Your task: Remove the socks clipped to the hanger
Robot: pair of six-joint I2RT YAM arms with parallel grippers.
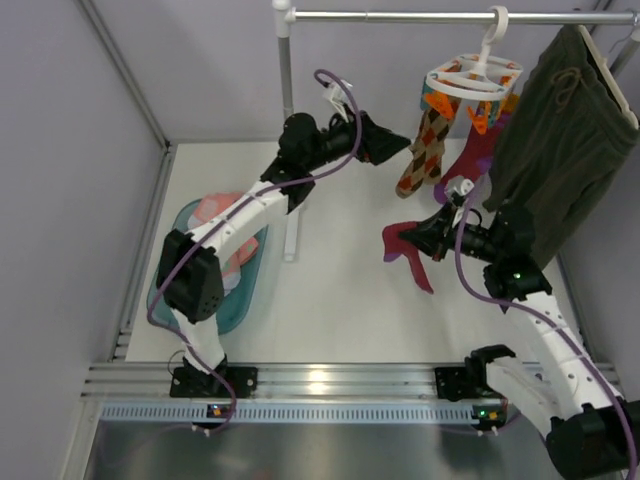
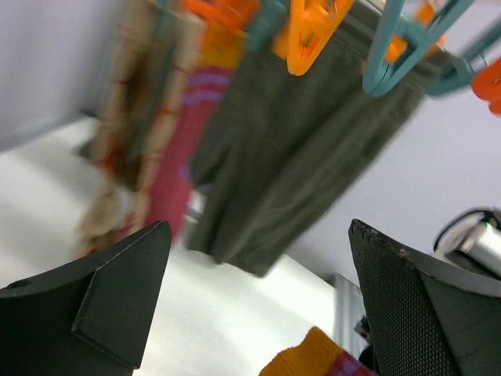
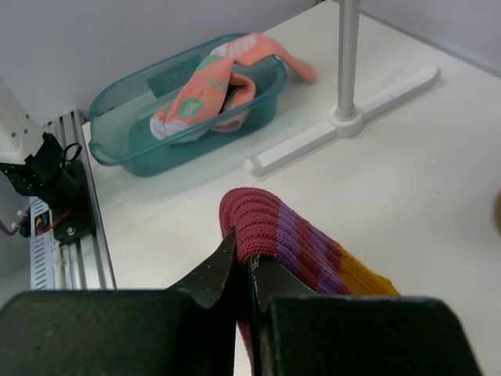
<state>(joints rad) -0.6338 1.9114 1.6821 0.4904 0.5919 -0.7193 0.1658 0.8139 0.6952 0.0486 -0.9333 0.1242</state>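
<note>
Two argyle socks and one clipped maroon sock still hang from the hanger, just ahead of the left claw; its fingers stand wide apart with nothing between them, the argyle pair just off its tip. Above it, several orange and teal pegs hang bare.

The freed sock, maroon with purple and orange bands, is off the hanger; the right claw is pinched tight on it, the toe drooping below the fingers, over the worktop. Far ahead of that claw sits a teal tub with pink socks already in it.

By my reading the job is somewhat past halfway: the pink socks are done, one maroon sock is unclipped but not put down, and three remain pegged. Whether more hang behind the olive garment, just to the right claw's outer side, I cannot tell.

No brand or label reads anywhere; the pink socks carry green patches that may hold lettering, too small to make out; arms, pegs and tub show no writing.
</note>
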